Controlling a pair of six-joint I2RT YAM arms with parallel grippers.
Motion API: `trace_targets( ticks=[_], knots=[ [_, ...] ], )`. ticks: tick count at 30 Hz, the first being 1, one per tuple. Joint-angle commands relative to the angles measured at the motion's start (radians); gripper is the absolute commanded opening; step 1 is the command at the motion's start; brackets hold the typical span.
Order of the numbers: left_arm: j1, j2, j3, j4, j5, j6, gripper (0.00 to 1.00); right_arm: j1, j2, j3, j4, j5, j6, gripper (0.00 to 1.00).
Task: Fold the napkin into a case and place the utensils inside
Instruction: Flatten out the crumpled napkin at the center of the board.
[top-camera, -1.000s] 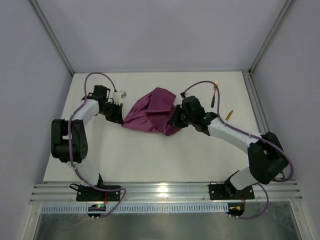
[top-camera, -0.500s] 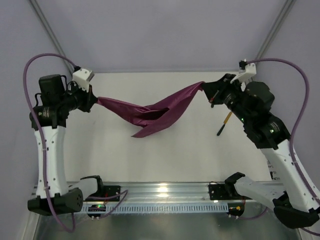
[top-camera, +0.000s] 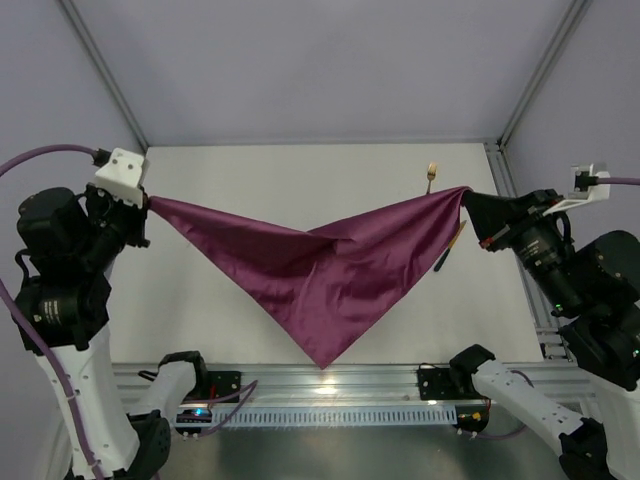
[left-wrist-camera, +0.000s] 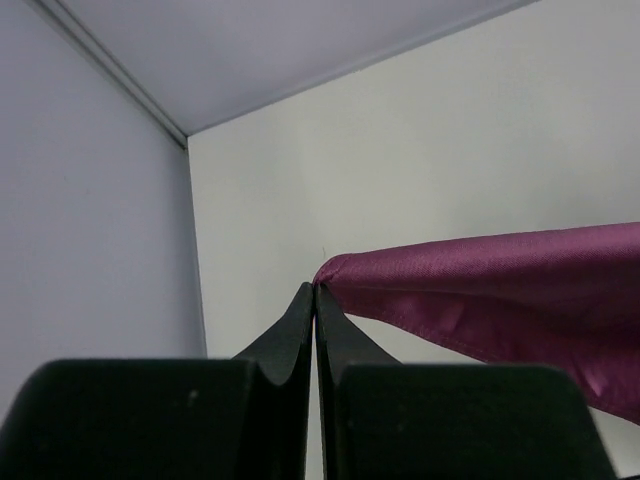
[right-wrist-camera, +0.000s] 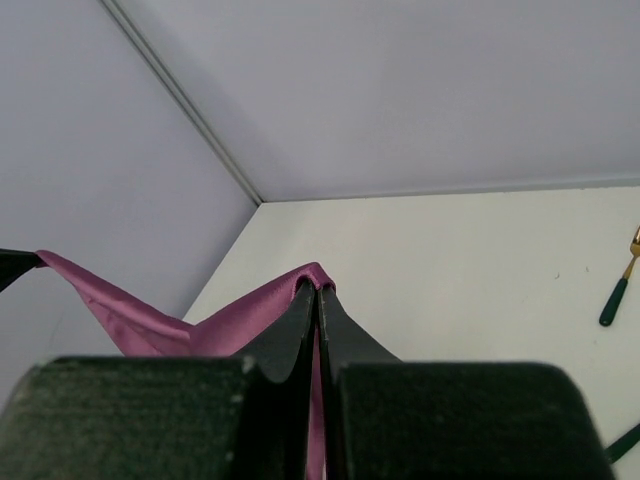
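Note:
The magenta-purple napkin (top-camera: 320, 270) hangs spread in the air between my two grippers, its free corner drooping toward the near table edge. My left gripper (top-camera: 148, 200) is shut on the napkin's left corner (left-wrist-camera: 335, 268). My right gripper (top-camera: 470, 195) is shut on the right corner (right-wrist-camera: 315, 275). The gold fork (top-camera: 430, 177) with a dark handle lies on the table at the back right and shows in the right wrist view (right-wrist-camera: 620, 285). The knife (top-camera: 447, 248) lies just below it, partly hidden by the cloth; only its dark handle tip shows in the right wrist view (right-wrist-camera: 625, 440).
The white table (top-camera: 300, 170) has aluminium rails along its right side (top-camera: 505, 190) and near edge (top-camera: 330, 380). Grey walls close in at left, back and right. Both arms stand raised high at the sides.
Both grippers lifted the crumpled napkin off the table and pulled apart and toward the near side, stretching it into a wide hanging sheet. The utensils stayed put.

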Motion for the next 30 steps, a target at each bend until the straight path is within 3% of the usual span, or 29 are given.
trace_targets(
  ticks=[1,5,10,14,15,17,19,20,26,29,30],
  knots=[
    [0.005,0.052,-0.107,0.094,-0.087,-0.031,0.00,-0.002,0.005,-0.128,0.025,-0.023,0.015,0.04],
    [0.007,0.211,-0.214,0.259,-0.131,-0.071,0.00,-0.002,0.074,-0.288,0.147,-0.078,0.056,0.04],
    [0.000,0.489,-0.105,0.388,-0.250,-0.135,0.00,-0.004,0.238,-0.428,0.333,-0.141,0.099,0.04],
    [-0.039,0.742,0.033,0.363,-0.255,-0.079,0.48,-0.007,0.421,-0.488,0.453,-0.175,0.162,0.04],
    [-0.053,0.754,0.038,0.337,-0.269,-0.059,0.72,-0.007,0.451,-0.496,0.479,-0.195,0.179,0.04],
    [-0.116,0.704,-0.046,0.365,-0.291,0.010,0.87,-0.010,0.526,-0.509,0.497,-0.210,0.191,0.04],
    [-0.186,0.623,-0.153,0.391,-0.266,0.058,0.88,-0.011,0.562,-0.523,0.520,-0.211,0.197,0.04],
    [-0.214,0.577,-0.262,0.393,-0.178,0.076,0.87,-0.013,0.572,-0.529,0.523,-0.211,0.197,0.04],
    [-0.492,0.288,-0.627,0.174,0.050,0.162,0.81,-0.060,0.595,-0.574,0.545,-0.204,0.196,0.04],
    [-0.688,0.209,-0.782,0.128,0.023,0.205,0.83,-0.067,0.597,-0.586,0.533,-0.189,0.180,0.04],
    [-0.738,0.193,-0.884,0.140,-0.046,0.205,0.84,-0.068,0.594,-0.597,0.528,-0.186,0.177,0.04]
  ],
)
